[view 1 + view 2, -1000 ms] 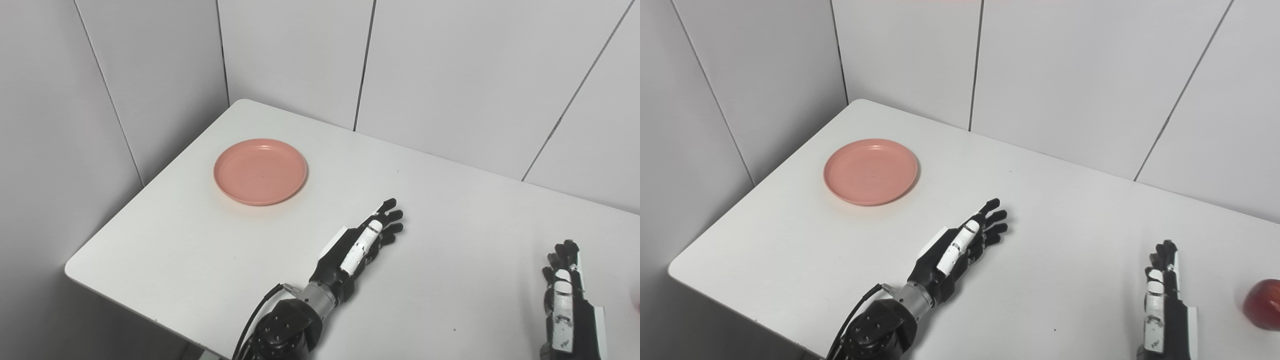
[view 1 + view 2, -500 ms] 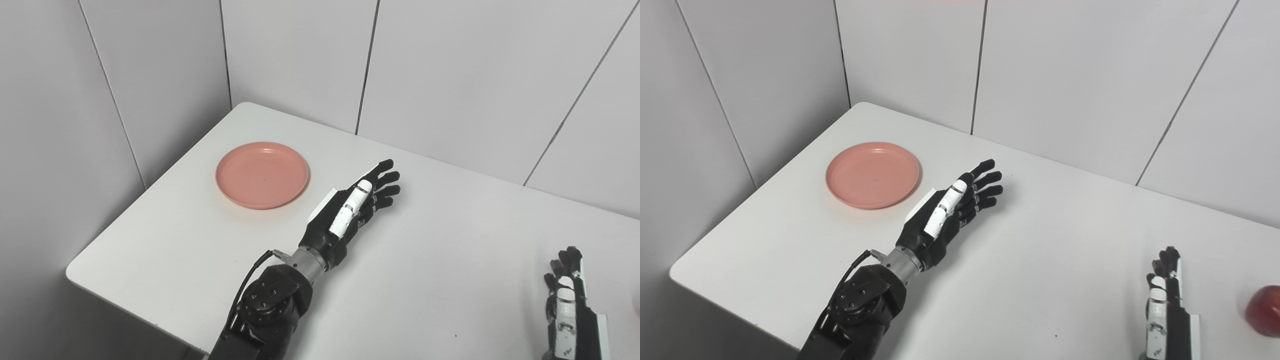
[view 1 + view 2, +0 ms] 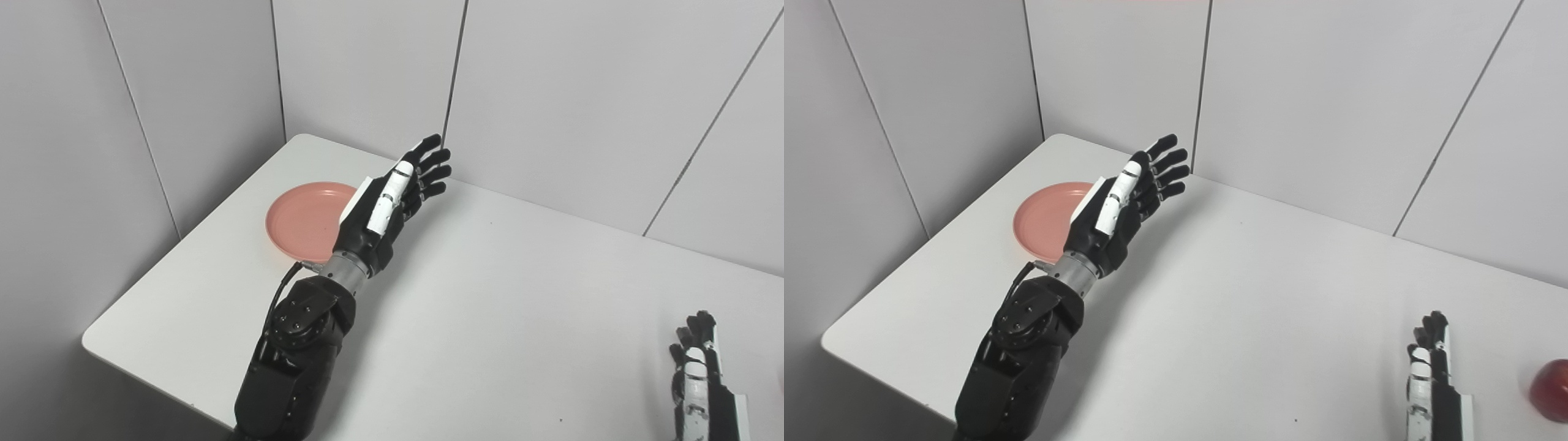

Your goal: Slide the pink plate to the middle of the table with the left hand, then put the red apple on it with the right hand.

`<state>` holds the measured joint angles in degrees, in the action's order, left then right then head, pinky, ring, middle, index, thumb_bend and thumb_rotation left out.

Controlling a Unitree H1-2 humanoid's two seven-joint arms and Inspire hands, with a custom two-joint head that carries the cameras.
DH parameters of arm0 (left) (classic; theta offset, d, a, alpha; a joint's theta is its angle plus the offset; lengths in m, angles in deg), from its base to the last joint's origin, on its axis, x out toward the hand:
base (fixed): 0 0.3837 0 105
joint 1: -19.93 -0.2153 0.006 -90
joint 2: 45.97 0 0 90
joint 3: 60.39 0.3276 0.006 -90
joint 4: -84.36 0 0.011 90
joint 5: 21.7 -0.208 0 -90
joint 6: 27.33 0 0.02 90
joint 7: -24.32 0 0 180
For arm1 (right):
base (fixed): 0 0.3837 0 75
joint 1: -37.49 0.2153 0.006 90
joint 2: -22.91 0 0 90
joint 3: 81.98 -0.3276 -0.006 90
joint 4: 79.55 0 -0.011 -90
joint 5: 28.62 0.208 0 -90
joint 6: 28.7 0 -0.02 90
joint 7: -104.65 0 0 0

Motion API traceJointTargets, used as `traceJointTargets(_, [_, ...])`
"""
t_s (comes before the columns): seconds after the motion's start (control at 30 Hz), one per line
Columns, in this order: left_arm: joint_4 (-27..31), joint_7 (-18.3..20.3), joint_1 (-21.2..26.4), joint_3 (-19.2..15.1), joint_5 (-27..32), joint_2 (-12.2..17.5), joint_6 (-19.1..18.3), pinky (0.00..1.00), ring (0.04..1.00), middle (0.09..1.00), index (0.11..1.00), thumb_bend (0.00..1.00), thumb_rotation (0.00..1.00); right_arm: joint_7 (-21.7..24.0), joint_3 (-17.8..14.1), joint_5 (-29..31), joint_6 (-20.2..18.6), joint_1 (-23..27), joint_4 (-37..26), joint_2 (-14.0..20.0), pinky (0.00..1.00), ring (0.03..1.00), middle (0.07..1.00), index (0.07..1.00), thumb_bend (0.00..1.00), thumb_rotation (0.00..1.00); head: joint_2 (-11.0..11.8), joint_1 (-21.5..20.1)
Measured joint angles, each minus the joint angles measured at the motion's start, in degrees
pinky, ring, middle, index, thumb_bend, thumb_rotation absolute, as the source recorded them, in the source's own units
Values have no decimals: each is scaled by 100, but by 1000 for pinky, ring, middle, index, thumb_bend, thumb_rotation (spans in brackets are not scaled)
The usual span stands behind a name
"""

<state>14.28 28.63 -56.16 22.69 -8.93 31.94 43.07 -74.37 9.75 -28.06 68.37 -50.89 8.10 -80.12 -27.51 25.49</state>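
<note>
The pink plate [image 3: 300, 220] lies flat near the table's far left corner; its right part is hidden behind my left hand. My left hand [image 3: 392, 199] is open and empty, fingers spread and pointing up and away, raised above the table at the plate's right side. The red apple [image 3: 1549, 389] sits on the table at the right edge of the right eye view. My right hand [image 3: 1432, 367] is open and empty, low over the table's near right part, to the left of the apple.
The white table [image 3: 508, 288] has a rounded near left corner and left edge close to the plate. Grey panelled walls [image 3: 551, 92] stand right behind the table and along its left side.
My left hand has risen and moved away from me and to the left, from the table's middle to beside the plate, now covering the plate's right part. The right hand has barely moved.
</note>
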Motion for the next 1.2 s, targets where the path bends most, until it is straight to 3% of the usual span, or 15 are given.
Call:
traceJointTargets(0.33, [-159, -202, 416, -500, 140, 433, 1, 896, 894, 904, 884, 373, 1000, -1, -9, 17, -18, -1, -5, -18, 1000, 1000, 1000, 1000, 0, 1000, 9, 44])
traceJointTargets(0.6, [-755, -275, 586, -945, 382, 681, 59, 905, 902, 916, 900, 383, 1000, 5, -11, 45, -19, -2, -6, -8, 1000, 1000, 1000, 1000, 0, 1000, 9, 79])
traceJointTargets(1.2, [-1769, -386, 1051, -1370, 374, 1449, 273, 881, 882, 883, 877, 366, 1000, 40, -17, 115, -63, -11, -30, -12, 1000, 1000, 1000, 999, 0, 1000, 0, 105])
